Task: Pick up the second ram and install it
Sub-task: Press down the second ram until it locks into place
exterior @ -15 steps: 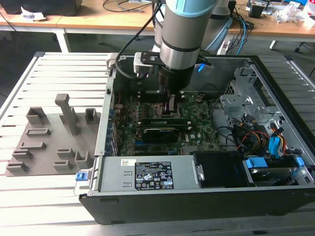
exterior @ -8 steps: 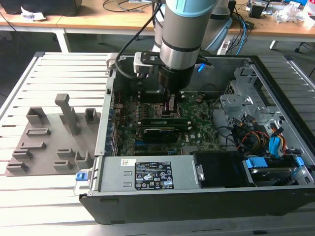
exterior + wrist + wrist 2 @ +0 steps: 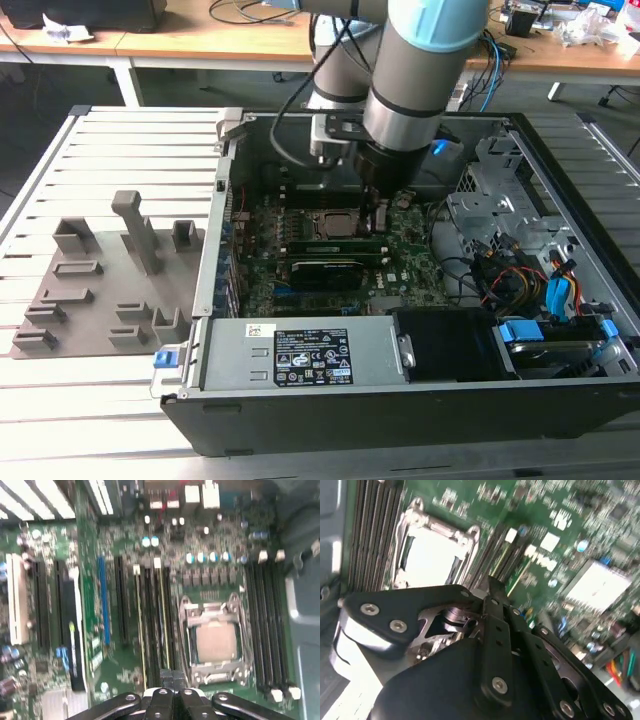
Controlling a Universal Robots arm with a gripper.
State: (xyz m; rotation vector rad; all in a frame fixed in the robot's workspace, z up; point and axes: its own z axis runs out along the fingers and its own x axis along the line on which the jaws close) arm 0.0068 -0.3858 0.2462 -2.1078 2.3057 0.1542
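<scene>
Your gripper (image 3: pixel 172 677) looks pressed together just above the memory slots (image 3: pixel 155 625), with the processor socket (image 3: pixel 215 640) beside it.

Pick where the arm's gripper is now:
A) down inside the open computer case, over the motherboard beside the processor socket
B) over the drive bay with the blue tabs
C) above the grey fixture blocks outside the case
A: in the exterior view the gripper reaches into the case above the motherboard, beside the processor socket.

Bright, even light; blurred wrist views
</scene>
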